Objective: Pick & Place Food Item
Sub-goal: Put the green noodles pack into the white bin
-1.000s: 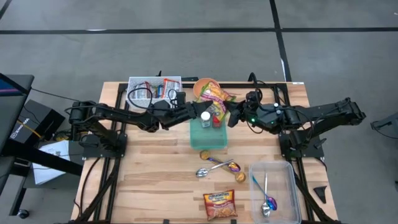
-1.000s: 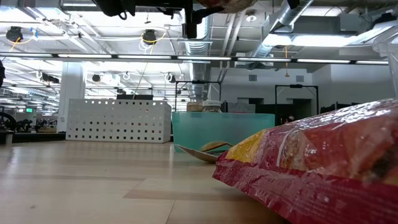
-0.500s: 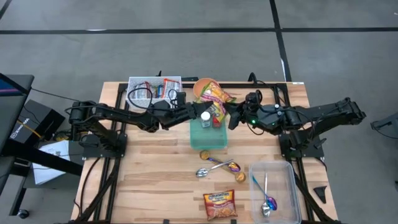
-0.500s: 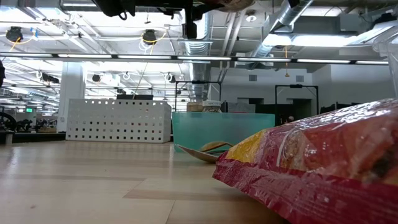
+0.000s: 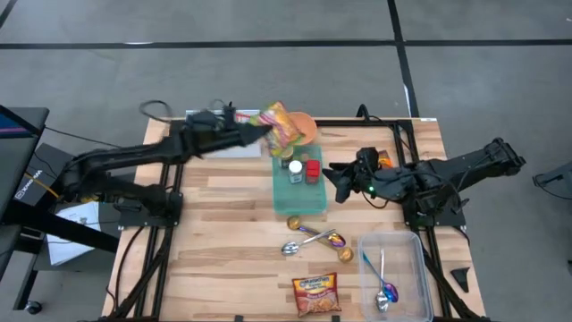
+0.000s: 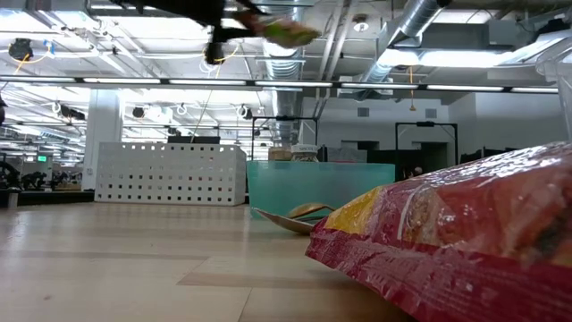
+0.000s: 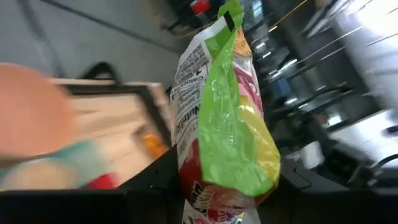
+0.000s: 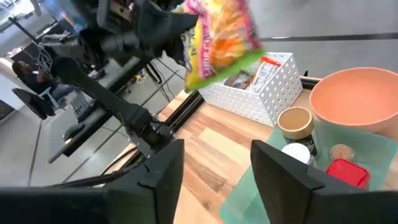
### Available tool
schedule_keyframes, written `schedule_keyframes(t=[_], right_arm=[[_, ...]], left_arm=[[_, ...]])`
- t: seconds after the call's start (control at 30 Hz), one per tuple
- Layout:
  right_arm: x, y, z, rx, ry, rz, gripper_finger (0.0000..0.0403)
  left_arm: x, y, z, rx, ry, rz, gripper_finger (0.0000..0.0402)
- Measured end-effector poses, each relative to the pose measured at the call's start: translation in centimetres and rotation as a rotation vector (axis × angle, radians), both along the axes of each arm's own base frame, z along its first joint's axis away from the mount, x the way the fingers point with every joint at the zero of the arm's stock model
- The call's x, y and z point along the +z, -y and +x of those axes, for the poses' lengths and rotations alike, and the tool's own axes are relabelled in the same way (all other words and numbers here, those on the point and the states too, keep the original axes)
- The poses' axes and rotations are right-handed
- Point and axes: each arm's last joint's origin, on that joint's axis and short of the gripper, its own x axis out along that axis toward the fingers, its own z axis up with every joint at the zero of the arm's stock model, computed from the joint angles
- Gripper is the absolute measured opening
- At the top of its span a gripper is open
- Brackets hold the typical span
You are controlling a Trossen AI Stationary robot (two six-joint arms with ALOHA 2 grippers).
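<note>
Above the worktop's (image 5: pixel 223 233) far edge, beside our orange bowl (image 5: pixel 305 128) and white basket (image 8: pixel 264 87), our outstretched left tool (image 5: pixel 261 131) pinches the snack bag (image 5: pixel 281 128), while our right tool (image 5: pixel 332 178) stands spread near the green tray (image 5: pixel 304 201).

Red packet (image 6: pixel 465 233) cropped at low view's edge; bowl (image 7: pixel 28 109) blurred.

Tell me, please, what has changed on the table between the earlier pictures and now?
The left gripper has taken the snack bag from the right gripper and lifted it away toward the white basket. The right gripper let go, opened and moved slightly toward the front. The green tray, the orange bowl, the spoons and the noodle packet stayed as they were.
</note>
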Motion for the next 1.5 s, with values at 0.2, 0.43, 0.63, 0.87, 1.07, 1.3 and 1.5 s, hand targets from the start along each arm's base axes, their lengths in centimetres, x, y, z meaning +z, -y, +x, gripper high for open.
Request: schedule_keyframes(t=[0.2, 0.43, 0.63, 0.87, 1.07, 1.3, 1.5], right_arm=[[0.5, -0.5, -0.7, 0.003, 0.029, 0.006, 0.0191], [0.6, -0.4, -0.8, -0.024, 0.050, 0.014, 0.0184], [0.7, -0.4, -0.7, -0.024, 0.063, 0.019, 0.0180], [0.7, -0.4, -0.7, -0.022, 0.065, 0.021, 0.0180], [1.1, -0.2, -1.2, -0.022, 0.084, 0.037, 0.0180], [1.1, 0.0, -1.4, -0.034, 0.076, 0.028, 0.0180], [1.2, 0.5, -1.3, -0.052, 0.073, 0.021, 0.0180]], left_arm=[[1.0, -2.8, -7.0, 0.085, -0.141, 0.018, 0.0133], [-0.7, -6.5, -9.5, 0.061, -0.253, -0.029, 0.0133], [-3.6, -10.1, -9.5, 0.038, -0.353, -0.055, 0.0133], [-6.4, -14.0, -10.5, 0.047, -0.449, -0.071, 0.0133], [-7.2, -15.4, -11.9, 0.039, -0.552, -0.104, 0.0133], [-7.8, -14.9, -13.3, 0.035, -0.746, -0.141, 0.0133], [-8.8, -15.0, -12.9, 0.029, -0.822, -0.159, 0.0134]])
